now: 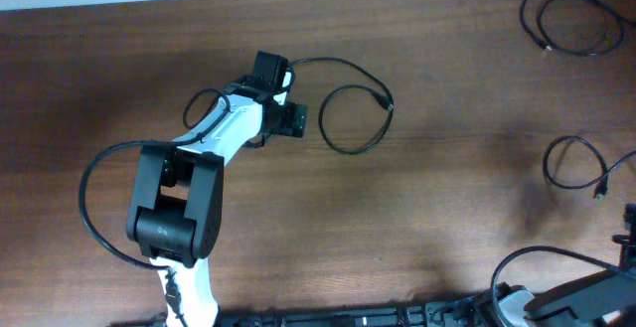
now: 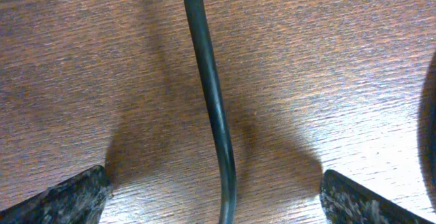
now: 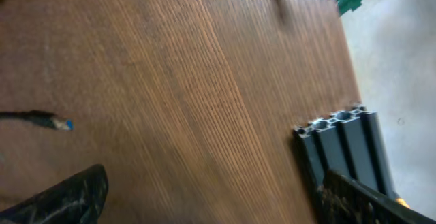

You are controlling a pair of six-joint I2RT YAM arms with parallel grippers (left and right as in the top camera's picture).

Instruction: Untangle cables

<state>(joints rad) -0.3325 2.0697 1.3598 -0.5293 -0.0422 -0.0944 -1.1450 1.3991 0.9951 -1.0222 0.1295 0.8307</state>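
Three thin black cables lie apart on the wooden table. One cable [image 1: 358,108] loops at the middle, and its end runs under my left gripper [image 1: 281,96]. In the left wrist view this cable [image 2: 210,88] runs straight between the open fingers [image 2: 214,200], which are low over the table and not touching it. A second cable [image 1: 574,21] is coiled at the far right corner. A third cable [image 1: 576,163] lies at the right; its blue-tipped plug [image 3: 56,122] shows in the right wrist view. My right gripper [image 1: 628,236] [image 3: 211,197] is open and empty near the right edge.
An aluminium rail [image 3: 340,142] runs along the table's edge next to my right gripper, with bare floor [image 3: 402,60] beyond. The left arm's own thicker black wire [image 1: 89,208] arcs out beside its base.
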